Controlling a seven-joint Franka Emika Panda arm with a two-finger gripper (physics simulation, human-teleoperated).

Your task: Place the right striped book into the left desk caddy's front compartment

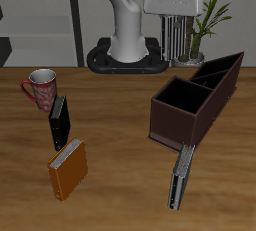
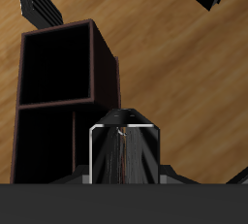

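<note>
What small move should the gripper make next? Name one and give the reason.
Probably shift the gripper sideways and toward the table's front edge, keeping its height. It holds the right striped book upright, close beside the left desk caddy. The wrist view shows the book off to the side of the front compartment, not over it, so lowering now would likely miss.

A warm wooden desk (image 1: pixel 120 190) with a pronounced grain fills the foreground, evenly lit and casting only soft shadows. Behind its far edge stands a grey shelving unit (image 1: pixel 40 15) (its lower shelves partly in shade), set against a pale wall (image 1: pixel 88 5). Farther along, a green potted plant (image 1: pixel 212 5) spreads long leaves before the same light wall, beyond the desk's back edge.
</note>
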